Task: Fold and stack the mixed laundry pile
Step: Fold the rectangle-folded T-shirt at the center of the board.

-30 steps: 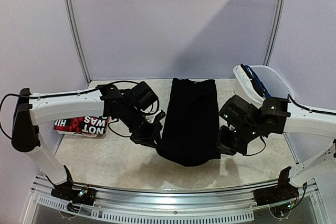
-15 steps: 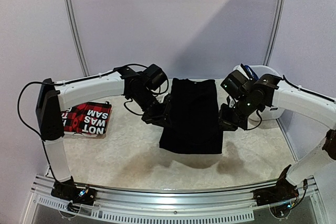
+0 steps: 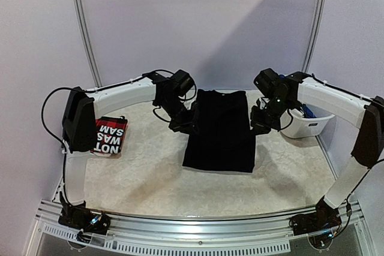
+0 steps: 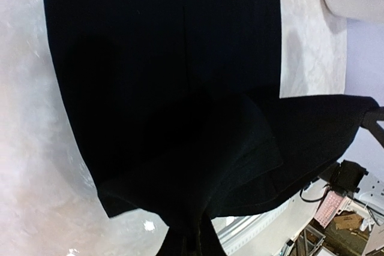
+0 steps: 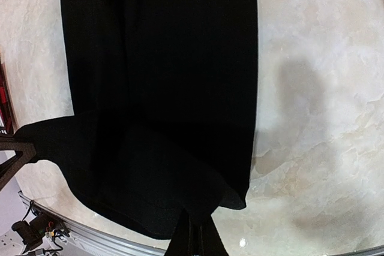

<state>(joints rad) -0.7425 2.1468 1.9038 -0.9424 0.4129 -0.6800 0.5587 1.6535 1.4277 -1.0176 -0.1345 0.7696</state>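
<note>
A plain black garment [image 3: 219, 145] lies lengthwise in the middle of the table, doubled over on itself. My left gripper [image 3: 192, 125] is shut on its left edge and my right gripper [image 3: 258, 125] is shut on its right edge, both holding the lifted hem above the lower layer. In the left wrist view the black cloth [image 4: 168, 58] bunches into the closed fingers [image 4: 191, 241]. The right wrist view shows the same cloth [image 5: 162, 58] pinched in the right gripper [image 5: 200, 238]. A folded red-black plaid garment with white lettering [image 3: 109, 136] lies at the left.
A white plastic basket [image 3: 303, 130] stands at the right edge behind my right arm, with a bit of blue cloth [image 3: 308, 111] showing in it. The table top [image 3: 144, 175] is pale marbled. A metal rail [image 3: 192, 223] runs along the near edge.
Both arms have swung away from the near edge toward the back, carrying the black garment's near hem over the rest. The garment now reads shorter. Both grippers stayed shut.
</note>
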